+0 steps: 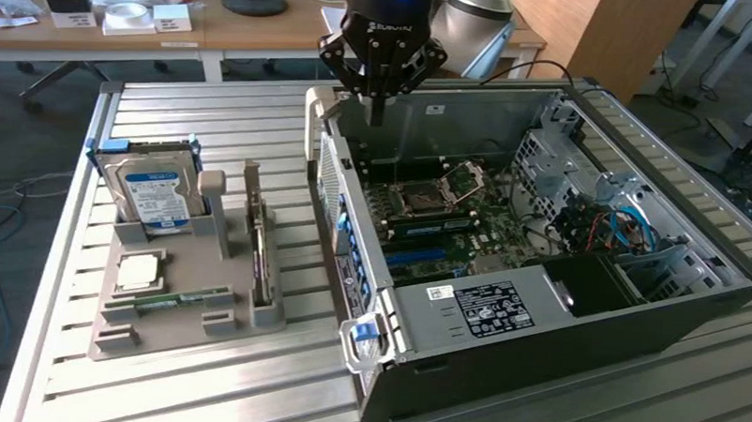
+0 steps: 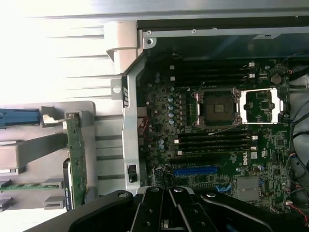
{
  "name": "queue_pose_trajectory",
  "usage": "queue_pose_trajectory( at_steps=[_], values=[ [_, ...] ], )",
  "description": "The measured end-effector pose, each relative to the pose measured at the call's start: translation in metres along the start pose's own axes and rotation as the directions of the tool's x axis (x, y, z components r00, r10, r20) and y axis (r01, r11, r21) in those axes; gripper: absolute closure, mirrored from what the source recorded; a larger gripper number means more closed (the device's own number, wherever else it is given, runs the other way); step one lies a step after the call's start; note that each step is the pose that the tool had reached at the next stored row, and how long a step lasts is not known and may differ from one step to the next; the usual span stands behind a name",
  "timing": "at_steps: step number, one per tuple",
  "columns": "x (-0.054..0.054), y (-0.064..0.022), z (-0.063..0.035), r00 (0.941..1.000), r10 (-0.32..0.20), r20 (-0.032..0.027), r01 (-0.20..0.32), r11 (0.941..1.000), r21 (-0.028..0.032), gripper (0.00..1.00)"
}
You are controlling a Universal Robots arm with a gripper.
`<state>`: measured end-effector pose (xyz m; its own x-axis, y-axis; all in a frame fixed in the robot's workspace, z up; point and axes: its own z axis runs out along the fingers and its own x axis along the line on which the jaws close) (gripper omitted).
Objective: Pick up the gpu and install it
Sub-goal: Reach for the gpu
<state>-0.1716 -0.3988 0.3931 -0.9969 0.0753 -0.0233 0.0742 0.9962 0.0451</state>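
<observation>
Wooden desk (image 1: 263, 33) behind; wooden cabinet (image 1: 607, 36); grey floor (image 1: 15, 137).

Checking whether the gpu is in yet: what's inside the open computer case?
The motherboard, its open CPU socket and an empty blue slot. The gpu stands in the grey holder outside. The power supply covers whatever lies under it.

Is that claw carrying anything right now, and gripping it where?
Nothing is held. The gripper is shut on empty air over the open computer case; the gpu sits in the gray rack.
</observation>
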Motion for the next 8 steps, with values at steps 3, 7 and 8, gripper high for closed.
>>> queue_pose_trajectory(
  at_steps=[3, 7, 8],
  values=[
    [0.004, -0.0003, -0.0001, 1.0, 0.0, 0.0, 0.0, 1.0, 0.0, 0.89],
    [0.0092, -0.0007, -0.0002, 1.0, 0.0, 0.0, 0.0, 1.0, 0.0, 0.89],
    [0.0105, -0.0008, -0.0003, 1.0, 0.0, 0.0001, 0.0, 1.0, 0.0, 0.89]
  ],
)
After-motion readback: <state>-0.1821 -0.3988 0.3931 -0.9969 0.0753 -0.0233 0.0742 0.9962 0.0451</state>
